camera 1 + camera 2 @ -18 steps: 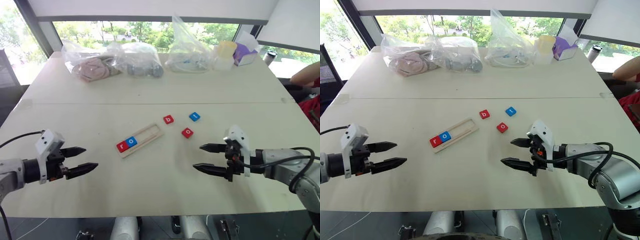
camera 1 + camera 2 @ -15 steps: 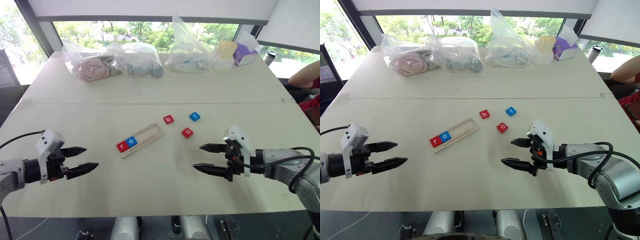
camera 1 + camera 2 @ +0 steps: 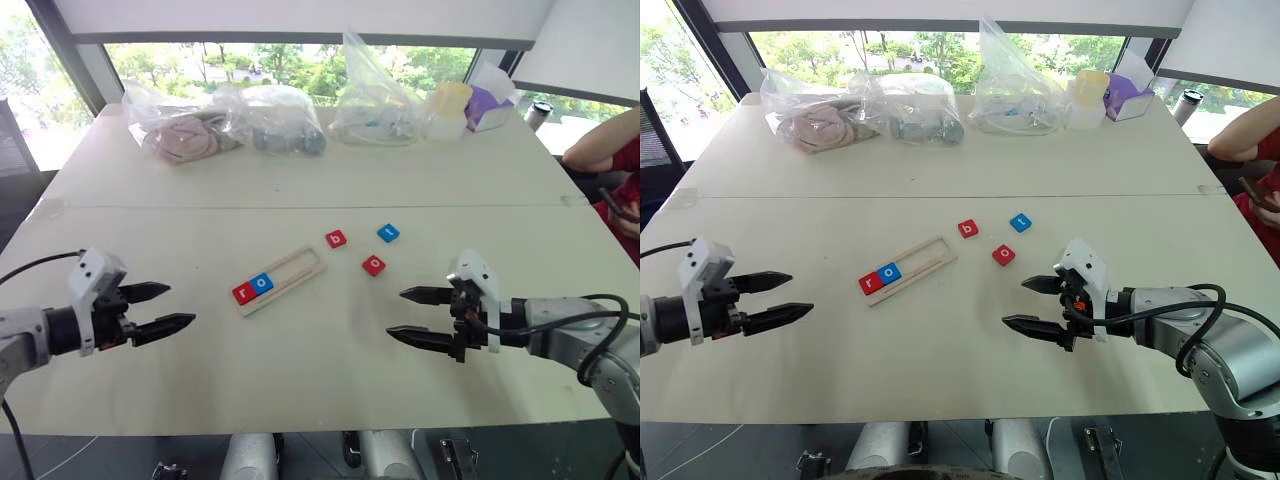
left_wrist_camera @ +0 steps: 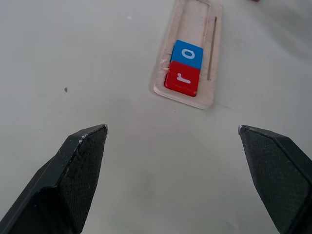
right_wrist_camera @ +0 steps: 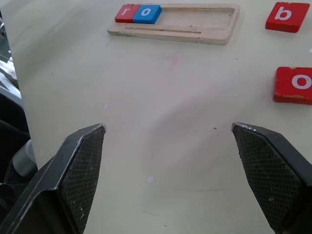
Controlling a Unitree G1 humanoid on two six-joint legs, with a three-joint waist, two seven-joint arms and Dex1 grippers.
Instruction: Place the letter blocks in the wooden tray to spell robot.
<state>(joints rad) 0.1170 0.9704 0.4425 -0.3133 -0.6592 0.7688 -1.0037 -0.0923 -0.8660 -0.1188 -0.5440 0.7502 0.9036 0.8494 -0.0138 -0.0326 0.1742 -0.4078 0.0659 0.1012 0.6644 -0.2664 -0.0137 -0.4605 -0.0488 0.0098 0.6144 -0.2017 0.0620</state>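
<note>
The wooden tray (image 3: 303, 266) lies slanted at the table's middle. A red r block (image 3: 243, 293) and a blue o block (image 3: 262, 283) sit side by side at its near left end; the rest of it is bare. Loose on the table to its right are a red b block (image 3: 337, 238), a blue t block (image 3: 388, 232) and a red o block (image 3: 374, 265). My left gripper (image 3: 182, 304) hovers open left of the tray, holding nothing. My right gripper (image 3: 394, 313) hovers open, just in front of the red o block, also holding nothing.
Clear plastic bags (image 3: 275, 120) with things inside, a pale cup (image 3: 450, 108) and a purple box (image 3: 490, 105) line the table's far side. A person's arm (image 3: 600, 150) rests at the far right edge. Bare tabletop (image 3: 310, 350) lies between my grippers.
The left gripper has shifted slightly up and away from the tray. The person's arm at the right edge has come further into view. The blocks and the right gripper have not moved.
</note>
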